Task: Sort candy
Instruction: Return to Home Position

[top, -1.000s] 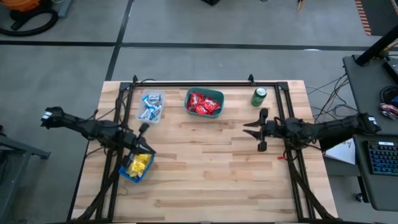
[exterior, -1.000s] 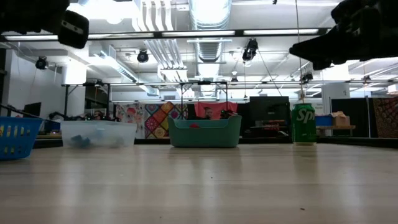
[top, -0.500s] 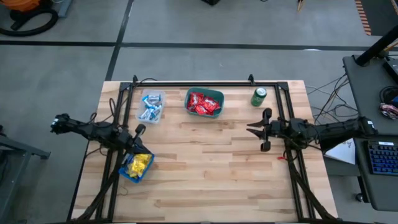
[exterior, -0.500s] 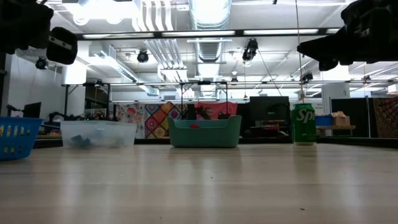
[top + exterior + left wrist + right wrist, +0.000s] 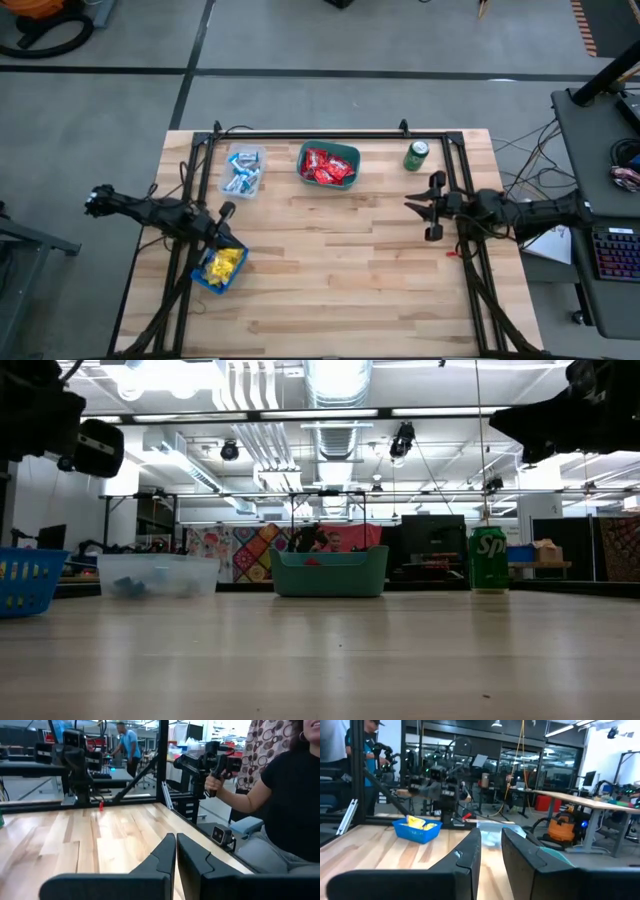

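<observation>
left end effector closed, empty, near blue basket, right end effector parted, empty, near green can

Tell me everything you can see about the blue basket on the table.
The blue basket is a small, slatted, plastic-looking bin, open-topped and upright on the wooden table near its left edge, turned askew to that edge. Yellow candy lies in it. The left gripper hangs beside and above it, not touching.
</observation>
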Controlling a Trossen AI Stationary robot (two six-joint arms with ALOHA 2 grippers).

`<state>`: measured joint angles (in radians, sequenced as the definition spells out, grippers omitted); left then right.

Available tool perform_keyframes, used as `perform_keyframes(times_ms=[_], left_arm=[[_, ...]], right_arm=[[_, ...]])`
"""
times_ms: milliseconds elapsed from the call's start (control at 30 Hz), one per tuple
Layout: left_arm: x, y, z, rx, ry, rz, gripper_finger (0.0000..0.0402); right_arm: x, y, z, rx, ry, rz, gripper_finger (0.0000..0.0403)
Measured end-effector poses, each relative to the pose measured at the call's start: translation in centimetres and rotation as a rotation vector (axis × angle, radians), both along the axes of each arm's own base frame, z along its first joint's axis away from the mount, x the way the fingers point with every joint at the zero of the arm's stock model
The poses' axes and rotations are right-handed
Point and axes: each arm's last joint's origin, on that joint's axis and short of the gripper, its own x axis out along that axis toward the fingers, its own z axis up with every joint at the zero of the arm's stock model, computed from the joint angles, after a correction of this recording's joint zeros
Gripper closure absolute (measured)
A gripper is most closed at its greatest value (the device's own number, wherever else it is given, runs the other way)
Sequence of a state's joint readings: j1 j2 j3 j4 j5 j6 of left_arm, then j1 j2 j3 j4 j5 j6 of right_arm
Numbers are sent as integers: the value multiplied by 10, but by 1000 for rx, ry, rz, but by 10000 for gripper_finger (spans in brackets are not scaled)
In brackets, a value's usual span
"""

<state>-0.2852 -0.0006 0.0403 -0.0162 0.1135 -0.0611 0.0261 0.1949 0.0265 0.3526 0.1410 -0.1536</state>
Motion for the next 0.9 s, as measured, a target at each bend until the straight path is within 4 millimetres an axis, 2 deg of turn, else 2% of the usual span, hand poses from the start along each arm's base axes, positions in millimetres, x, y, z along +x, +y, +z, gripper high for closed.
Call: perform_keyframes(times_ms=[267,567,767,900], left_arm=[[2,0,-5,-16,-12,12,401],[7,2,-12,6,61,125,402],[11,1,-18,-154,192,135,401],[13,0,-21,-200,252,143,401]], right_arm=[[-8,-1,-3,1,21,-20,330],[-11,-2,-12,-1,77,-42,339],[-10,-2,-19,-1,143,-69,337],[-10,-2,-19,-11,150,-71,339]])
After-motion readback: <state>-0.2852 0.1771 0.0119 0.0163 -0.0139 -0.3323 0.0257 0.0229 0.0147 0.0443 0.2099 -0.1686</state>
